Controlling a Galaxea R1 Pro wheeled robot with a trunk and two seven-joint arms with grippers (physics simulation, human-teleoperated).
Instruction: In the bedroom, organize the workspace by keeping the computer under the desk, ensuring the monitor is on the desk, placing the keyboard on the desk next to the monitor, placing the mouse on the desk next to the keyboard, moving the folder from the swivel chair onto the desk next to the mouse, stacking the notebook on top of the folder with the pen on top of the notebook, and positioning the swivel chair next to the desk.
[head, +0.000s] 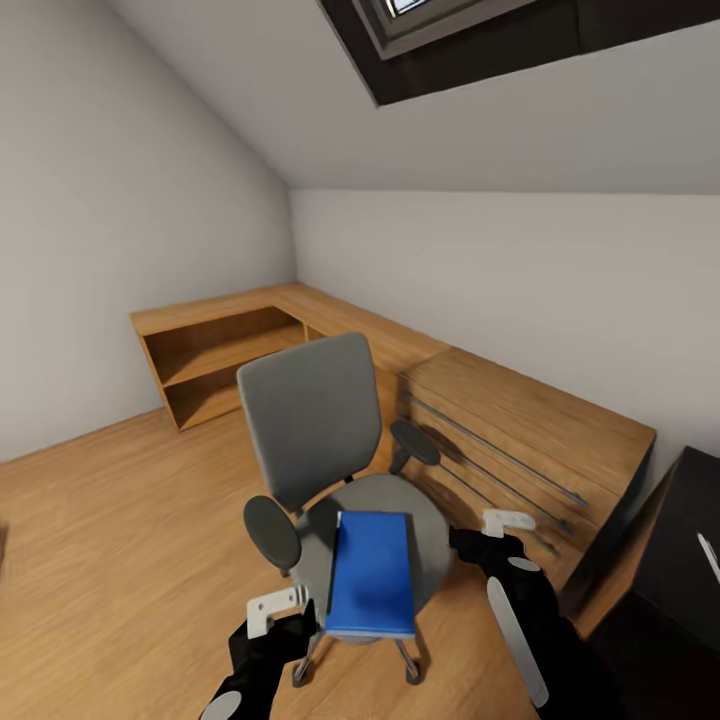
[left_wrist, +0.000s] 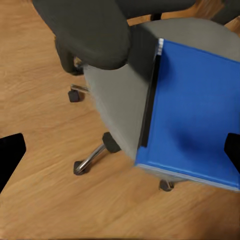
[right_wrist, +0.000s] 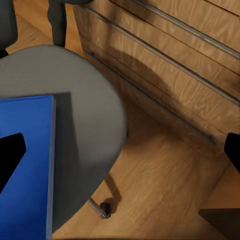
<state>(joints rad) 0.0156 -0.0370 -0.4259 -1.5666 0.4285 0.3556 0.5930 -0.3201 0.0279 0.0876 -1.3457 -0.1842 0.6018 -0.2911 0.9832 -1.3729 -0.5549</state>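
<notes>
Both tools, the left tool (head: 275, 610) and right tool (head: 500, 530), hang spread and empty either side of the blue folder (head: 372, 572) lying flat on the swivel chair (head: 320, 450) seat, seemingly poised to lift it toward the counter (head: 690, 550).

armrests (head: 272, 533) flank folder (head: 372, 573); front edge open.

No readable text, labels, brands, numbers or signs on any surface in view.
</notes>
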